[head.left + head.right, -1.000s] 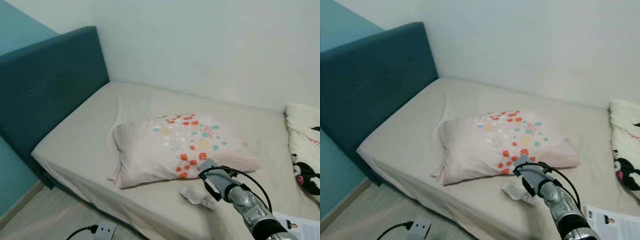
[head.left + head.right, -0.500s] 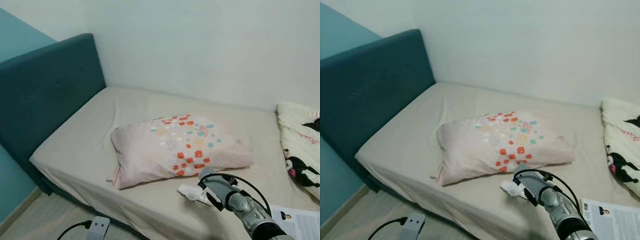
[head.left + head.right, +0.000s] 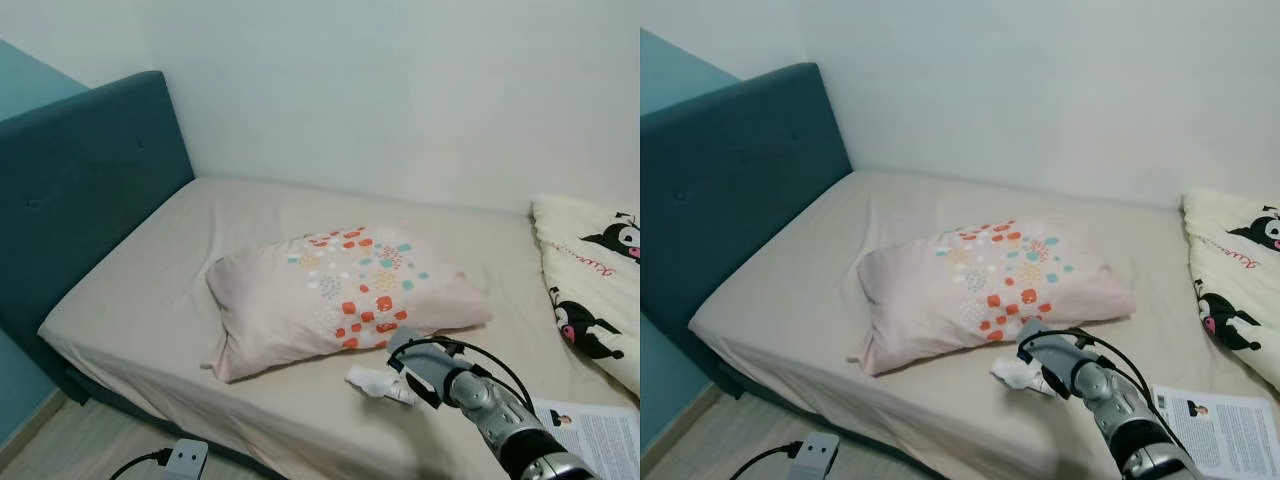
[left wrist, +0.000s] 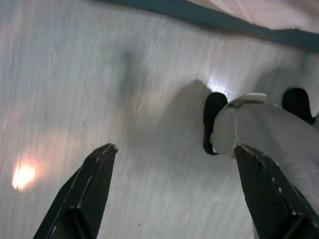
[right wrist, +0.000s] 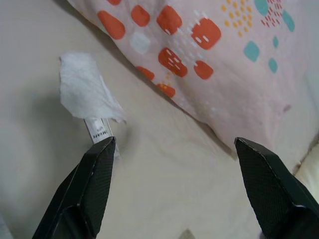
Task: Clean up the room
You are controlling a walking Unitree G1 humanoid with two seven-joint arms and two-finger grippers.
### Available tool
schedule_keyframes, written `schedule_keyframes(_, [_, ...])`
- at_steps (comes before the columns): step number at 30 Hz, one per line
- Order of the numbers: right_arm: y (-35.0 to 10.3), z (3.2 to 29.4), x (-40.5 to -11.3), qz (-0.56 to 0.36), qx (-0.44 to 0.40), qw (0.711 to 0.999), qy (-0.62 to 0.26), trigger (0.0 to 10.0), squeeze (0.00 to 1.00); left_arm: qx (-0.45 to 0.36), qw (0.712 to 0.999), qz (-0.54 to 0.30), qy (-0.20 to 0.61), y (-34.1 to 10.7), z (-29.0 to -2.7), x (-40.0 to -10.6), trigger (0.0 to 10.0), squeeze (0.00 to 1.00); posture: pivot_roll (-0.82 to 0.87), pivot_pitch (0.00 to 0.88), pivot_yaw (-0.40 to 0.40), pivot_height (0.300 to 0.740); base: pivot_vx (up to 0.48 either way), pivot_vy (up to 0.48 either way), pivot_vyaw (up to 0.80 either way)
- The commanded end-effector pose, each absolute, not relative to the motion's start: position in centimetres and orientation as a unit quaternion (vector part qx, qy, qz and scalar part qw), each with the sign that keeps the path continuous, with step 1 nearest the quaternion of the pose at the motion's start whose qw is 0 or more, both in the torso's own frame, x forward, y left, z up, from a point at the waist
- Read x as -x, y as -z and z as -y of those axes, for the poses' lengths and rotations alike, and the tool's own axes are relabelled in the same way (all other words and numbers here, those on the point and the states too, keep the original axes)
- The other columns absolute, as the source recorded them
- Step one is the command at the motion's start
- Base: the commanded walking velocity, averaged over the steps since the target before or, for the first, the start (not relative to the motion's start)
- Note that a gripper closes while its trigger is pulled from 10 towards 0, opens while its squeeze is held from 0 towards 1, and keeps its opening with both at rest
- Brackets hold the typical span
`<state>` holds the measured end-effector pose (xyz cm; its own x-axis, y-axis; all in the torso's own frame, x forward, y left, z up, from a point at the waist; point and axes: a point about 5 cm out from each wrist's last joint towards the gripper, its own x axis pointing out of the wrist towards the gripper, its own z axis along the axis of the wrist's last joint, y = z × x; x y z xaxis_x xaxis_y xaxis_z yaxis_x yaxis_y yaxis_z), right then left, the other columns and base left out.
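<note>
A: Quick pass. Bed (image 3: 150, 300) runs wall to wall at the back; teal headboard (image 3: 80, 190) closes its left end. The near edge drops to the wood floor (image 3: 60, 455).

B: Free room?

A: Bare sheet all around the pillow (image 3: 340, 295), widest on the headboard side. To the right, a cartoon-print blanket (image 3: 595, 290) is piled up. A printed sheet of paper (image 3: 1220, 430) lies at the near right corner. Over the floor, the robot's own left gripper with its black cord hangs just off the bed edge.

B: Task thing?

A: Crumpled white tissue (image 5: 87, 92) on the sheet, just beside the pillow's near edge, not on it. A small labelled wrapper (image 5: 99, 130) pokes out from under it.

B: Right gripper?

A: Right gripper (image 5: 174, 149) hangs just over the sheet, fingers spread wide, nothing held. One fingertip sits right next to the wrapper; can't tell if it touches. The tissue lies off to that finger's side, not between the two.

B: Left?

A: Left gripper (image 4: 174, 149) is moving, aimed at the floor, fingers wide apart, empty. The robot's own foot shows below it.

B: Containers?

A: None to log.
</note>
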<state>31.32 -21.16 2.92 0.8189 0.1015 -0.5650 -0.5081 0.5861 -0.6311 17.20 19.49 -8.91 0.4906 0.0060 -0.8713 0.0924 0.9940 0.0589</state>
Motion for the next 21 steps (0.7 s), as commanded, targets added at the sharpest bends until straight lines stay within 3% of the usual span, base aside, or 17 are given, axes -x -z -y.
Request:
schedule_keyframes(1, [-3.2, 20.4, -31.7, -0.228, 0.422, 0.855, -0.195, 10.0, 0.0, -0.057, 0.86, -0.506, 0.017, 9.0, -20.0, -16.8, 10.0, 0.0, -0.06, 0.0, 0.063, 0.626, 0.0, 0.0, 0.0])
schedule_keyframes(9, [-4.1, 19.9, -32.5, -0.198, 0.443, 0.848, -0.212, 10.0, 0.0, -0.046, 0.87, -0.49, -0.004, 8.6, -20.7, -17.5, 10.0, 0.0, -0.04, 0.03, 0.072, 0.606, 0.0, 0.0, 0.0])
schedule_keyframes(10, [-4.9, 19.7, -32.9, -0.17, 0.449, 0.852, -0.209, 10.0, 0.0, 0.003, 0.887, -0.46, -0.04, 7.8, -21.5, -18.7, 10.0, 0.0, -0.03, 0.059, 0.074, 0.596, 0.0, 0.0, 0.0])
schedule_keyframes(12, [-5.3, 19.6, -33.2, -0.159, 0.45, 0.855, -0.206, 10.0, 0.0, 0.027, 0.895, -0.443, -0.056, 7.3, -21.8, -19.4, 10.0, 0.0, -0.03, 0.059, 0.074, 0.591, 0.0, 0.0, 0.0])
schedule_keyframes(14, [-6.2, 19.5, -33.7, -0.133, 0.453, 0.858, -0.201, 10.0, 0.0, 0.089, 0.919, -0.371, -0.101, 5.3, -23.0, -22.4, 10.0, 0.0, -0.01, 0.092, 0.078, 0.581, 0.0, 0.0, 0.0])
schedule_keyframes(19, [-6.6, 19.1, -34.1, -0.12, 0.456, 0.856, -0.21, 10.0, 0.0, 0.127, 0.942, -0.286, -0.121, 2.3, -24.2, -25.7, 10.0, 0.0, 0.04, 0.14, 0.084, 0.566, 0.0, 0.0, 0.0])
schedule_keyframes(21, [-6.6, 19.1, -34.1, -0.12, 0.456, 0.856, -0.21, 10.0, 0.0, 0.127, 0.942, -0.286, -0.121, 2.3, -24.2, -25.7, 10.0, 0.0, 0.04, 0.14, 0.084, 0.566, 0.0, 0.0, 0.0])
